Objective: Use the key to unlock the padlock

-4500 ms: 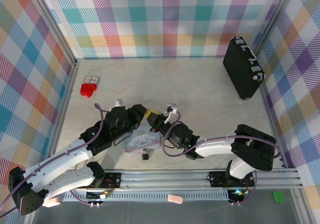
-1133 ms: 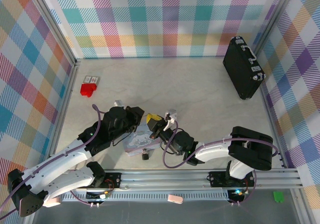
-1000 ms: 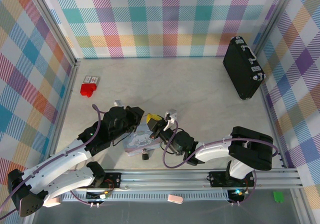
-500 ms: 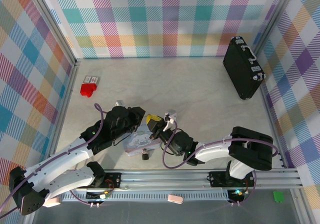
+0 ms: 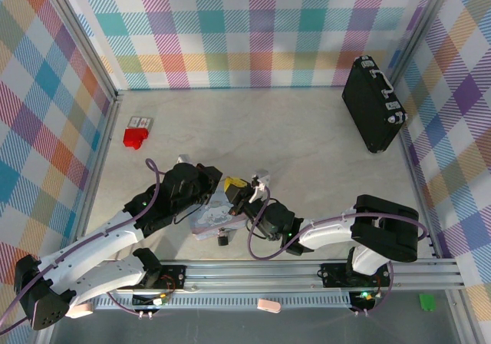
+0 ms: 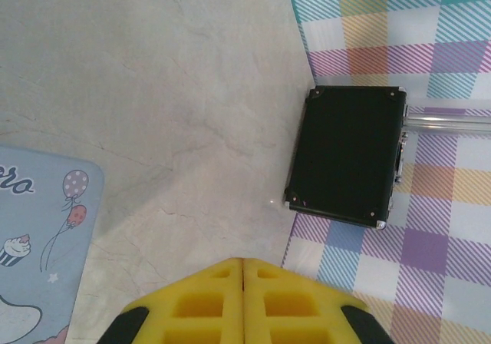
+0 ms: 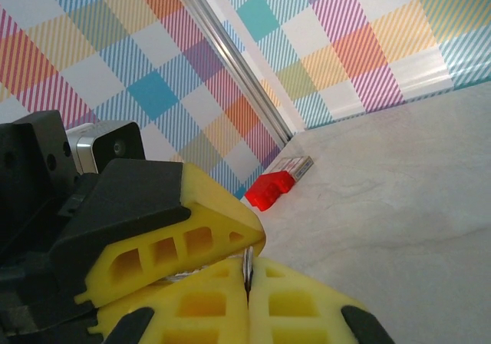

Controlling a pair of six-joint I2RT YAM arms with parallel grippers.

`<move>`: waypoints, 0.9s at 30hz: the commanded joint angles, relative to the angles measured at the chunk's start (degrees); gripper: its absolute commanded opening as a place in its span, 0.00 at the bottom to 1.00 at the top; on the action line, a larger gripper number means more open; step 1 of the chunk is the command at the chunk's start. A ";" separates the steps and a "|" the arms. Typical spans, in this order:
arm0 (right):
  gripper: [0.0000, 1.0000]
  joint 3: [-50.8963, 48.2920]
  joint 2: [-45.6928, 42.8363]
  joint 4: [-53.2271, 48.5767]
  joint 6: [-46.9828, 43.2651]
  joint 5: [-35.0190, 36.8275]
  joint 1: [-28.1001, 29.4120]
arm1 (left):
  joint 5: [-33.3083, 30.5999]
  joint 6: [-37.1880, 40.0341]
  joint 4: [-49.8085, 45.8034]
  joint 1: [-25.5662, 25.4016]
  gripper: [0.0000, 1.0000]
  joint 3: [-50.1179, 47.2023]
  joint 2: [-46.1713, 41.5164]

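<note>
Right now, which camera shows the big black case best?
The left wrist camera: the black case looks big there, its whole flat side and metal corners clear. The top external camera shows the case small, standing on edge at the far right.

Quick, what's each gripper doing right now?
Left gripper: closed, nothing visible in its grip.
Right gripper: closed on a thin metal sliver, apparently the key.

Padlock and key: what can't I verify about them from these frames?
- Padlock: top view, a dark speck at the tin's near edge; too small to tell whether the shackle is open.
- Key: right wrist view, a thin metal sliver between the right gripper's closed jaws; the yellow pads hide the rest.
- Left gripper: left wrist view, jaws closed, cut off by the bottom edge; anything held can't be told.
</note>
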 commanded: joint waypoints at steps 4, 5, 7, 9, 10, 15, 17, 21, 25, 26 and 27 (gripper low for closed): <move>0.00 1.53 -1.81 1.00 -1.84 0.63 0.92 | -0.72 1.32 -0.75 0.36 0.03 0.90 0.41; 0.01 1.61 -1.85 0.91 -1.77 0.60 0.96 | -0.75 1.45 -0.74 0.36 0.03 0.95 0.46; 0.05 1.65 -2.15 0.15 -1.53 0.60 0.90 | -0.89 1.97 -0.83 0.30 0.02 1.13 0.60; 0.10 1.84 -2.67 -1.38 -1.20 0.60 0.88 | -1.07 2.60 -1.15 0.36 0.01 1.37 0.61; 0.14 1.88 -3.21 -2.27 -0.99 0.60 0.93 | -1.16 3.18 -1.20 0.39 0.01 1.60 0.59; 0.39 1.63 -6.73 -6.93 -0.90 0.52 0.67 | -2.00 7.69 -3.45 1.27 0.00 2.79 0.33; 0.49 1.15 -9.14 -10.59 1.17 0.16 0.00 | -2.30 10.23 -4.87 1.90 0.00 3.64 0.63; 0.54 0.36 -16.76 -25.72 15.00 -9.15 -6.33 | -1.44 17.95 -4.99 3.86 0.00 5.48 1.74; 0.53 2.72 -23.40 -45.71 28.82 -22.87 -15.78 | -0.87 26.49 -5.22 4.99 0.00 8.11 3.85; 0.53 2.88 -24.56 -48.64 31.31 -25.30 -17.58 | -0.39 28.70 -4.34 5.12 0.00 8.55 4.24; 0.52 2.71 -25.53 -50.46 33.67 -27.10 -18.85 | 0.06 30.89 -3.19 5.27 0.00 8.81 4.52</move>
